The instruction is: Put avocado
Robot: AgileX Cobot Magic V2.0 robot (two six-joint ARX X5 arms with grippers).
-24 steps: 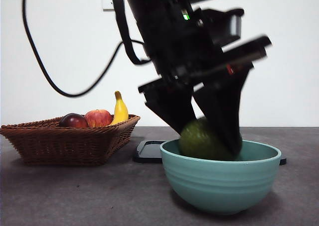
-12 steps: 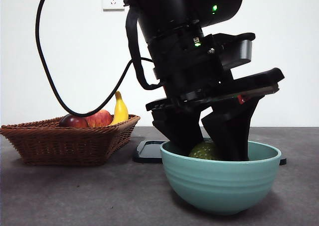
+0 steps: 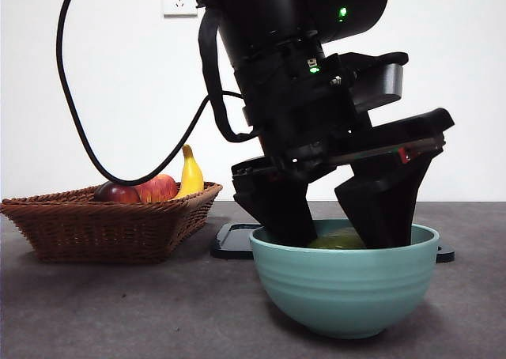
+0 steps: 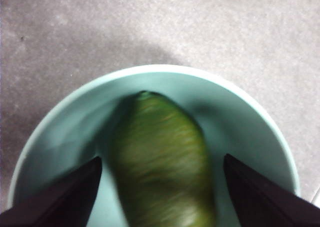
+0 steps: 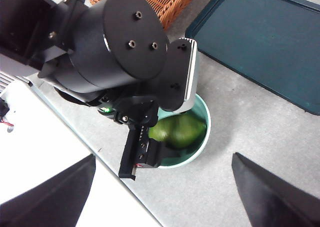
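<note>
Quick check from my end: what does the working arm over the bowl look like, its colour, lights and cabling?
The left arm is matt black with a round barrel body, small green lights and a black cable looping behind. Its claw has two broad, wedge-shaped black jaws. Screw heads show on its end cap from above.

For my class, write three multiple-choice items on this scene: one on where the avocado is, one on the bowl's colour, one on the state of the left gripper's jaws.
1. Where is the avocado?
A. in the basket
B. in the bowl
C. on the dark mat

2. What colour is the bowl?
A. pale teal
B. red
C. white

3. How do the jaws of the left gripper stand?
A. shut with nothing between them
B. open, one on each side of the avocado
C. clamped on the bowl's rim

Answers:
1 B: the left wrist view shows it lying inside the bowl.
2 A: the front view shows its teal wall.
3 B: the left wrist view shows gaps between both jaws and the fruit.
</note>
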